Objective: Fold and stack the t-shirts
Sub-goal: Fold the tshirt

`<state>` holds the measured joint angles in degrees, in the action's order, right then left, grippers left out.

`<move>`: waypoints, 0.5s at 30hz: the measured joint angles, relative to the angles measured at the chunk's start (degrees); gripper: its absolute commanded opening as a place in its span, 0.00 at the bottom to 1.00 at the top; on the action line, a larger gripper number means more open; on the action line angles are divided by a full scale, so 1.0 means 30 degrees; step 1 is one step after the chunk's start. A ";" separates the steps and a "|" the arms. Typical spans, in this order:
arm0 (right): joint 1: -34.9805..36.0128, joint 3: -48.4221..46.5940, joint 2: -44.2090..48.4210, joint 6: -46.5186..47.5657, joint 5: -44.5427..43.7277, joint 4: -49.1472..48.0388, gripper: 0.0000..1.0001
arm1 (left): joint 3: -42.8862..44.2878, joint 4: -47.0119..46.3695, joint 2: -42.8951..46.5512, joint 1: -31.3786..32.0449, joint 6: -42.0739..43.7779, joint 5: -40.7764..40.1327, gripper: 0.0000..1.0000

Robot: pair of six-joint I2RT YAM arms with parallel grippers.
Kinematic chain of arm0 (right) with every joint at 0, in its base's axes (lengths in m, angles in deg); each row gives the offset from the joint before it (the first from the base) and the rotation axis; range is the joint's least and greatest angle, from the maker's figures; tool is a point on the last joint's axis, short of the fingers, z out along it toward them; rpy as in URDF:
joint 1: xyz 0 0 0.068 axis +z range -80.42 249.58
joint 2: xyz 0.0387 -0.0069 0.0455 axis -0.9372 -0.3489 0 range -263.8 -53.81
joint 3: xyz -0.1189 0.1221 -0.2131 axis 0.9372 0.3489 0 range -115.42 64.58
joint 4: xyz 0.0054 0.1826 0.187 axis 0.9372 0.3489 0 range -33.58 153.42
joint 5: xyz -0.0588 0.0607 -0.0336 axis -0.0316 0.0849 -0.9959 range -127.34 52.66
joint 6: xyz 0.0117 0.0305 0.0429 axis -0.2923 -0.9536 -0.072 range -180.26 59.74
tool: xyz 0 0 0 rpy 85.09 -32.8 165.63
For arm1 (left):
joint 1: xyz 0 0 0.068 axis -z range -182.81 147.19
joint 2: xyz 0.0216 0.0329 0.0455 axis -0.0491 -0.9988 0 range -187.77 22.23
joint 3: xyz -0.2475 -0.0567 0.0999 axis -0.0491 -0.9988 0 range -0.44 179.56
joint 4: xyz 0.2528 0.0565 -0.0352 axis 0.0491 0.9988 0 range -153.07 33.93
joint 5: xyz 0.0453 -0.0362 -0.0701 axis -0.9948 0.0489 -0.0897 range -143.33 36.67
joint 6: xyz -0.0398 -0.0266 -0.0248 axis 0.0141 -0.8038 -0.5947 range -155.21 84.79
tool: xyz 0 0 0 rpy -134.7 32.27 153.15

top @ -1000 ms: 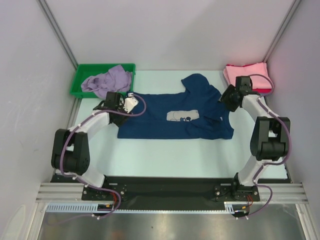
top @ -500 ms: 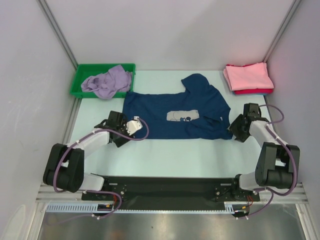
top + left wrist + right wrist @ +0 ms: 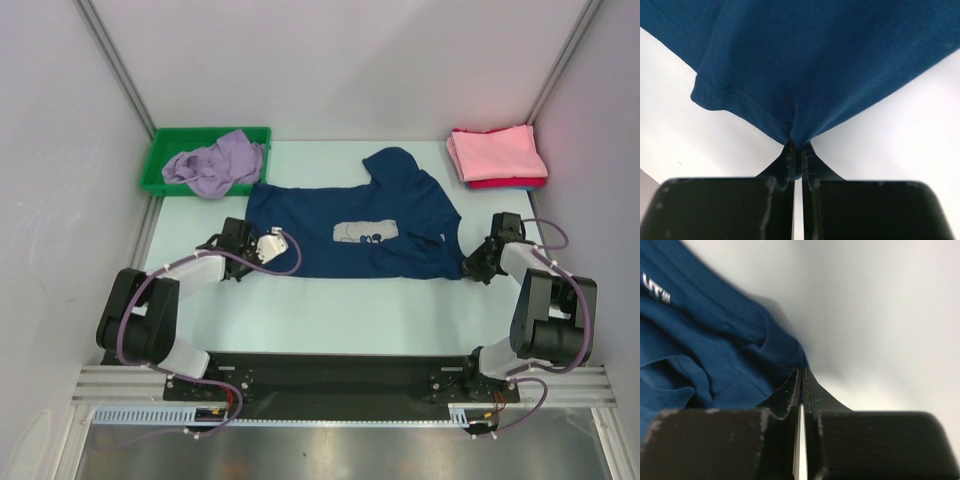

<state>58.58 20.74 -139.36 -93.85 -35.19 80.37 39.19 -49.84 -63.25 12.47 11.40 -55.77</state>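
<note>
A navy blue t-shirt with a pale grey print lies spread across the middle of the table. At its near left corner my left gripper is shut on the hem; the left wrist view shows blue cloth pinched between the jaws of my left gripper. My right gripper is shut on the shirt's near right corner, and the right wrist view has my right gripper clamping the blue cloth edge. A lavender t-shirt sits crumpled at the back left. Folded pink and red t-shirts are stacked at the back right.
The lavender shirt lies in a green bin at the table's back left corner. White walls close in the table on three sides. Both arm bases stand on the black rail at the near edge.
Both grippers came from the shirt's sides to its near corners, then closed on the cloth; half a second ago they stood open there.
</note>
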 measured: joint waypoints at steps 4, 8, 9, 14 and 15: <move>-0.1253 0.0627 0.0940 0.0000 0.0517 0.0262 0.00 | -0.0335 0.0539 0.0758 -0.0204 0.0066 0.0138 0.00; -0.2208 0.1246 0.3002 0.0197 0.1005 0.1326 0.00 | -0.0984 0.2135 0.3424 -0.0670 0.0153 0.0780 0.00; -0.2361 0.1508 0.3752 0.0197 0.1107 0.1617 0.00 | -0.1151 0.2572 0.4320 -0.0714 0.0153 0.1020 0.00; -0.2652 0.3548 0.7257 -0.0510 0.1406 0.2718 0.00 | -0.1887 0.4794 0.7380 -0.0743 0.0197 0.2200 0.00; -0.2659 0.4014 0.7927 -0.0831 0.1428 0.2980 0.00 | -0.2164 0.5435 0.7847 -0.0758 0.0277 0.2433 0.00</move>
<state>50.60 32.79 -115.58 -96.34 -30.91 89.31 32.70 -33.53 -39.71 10.20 12.23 -48.47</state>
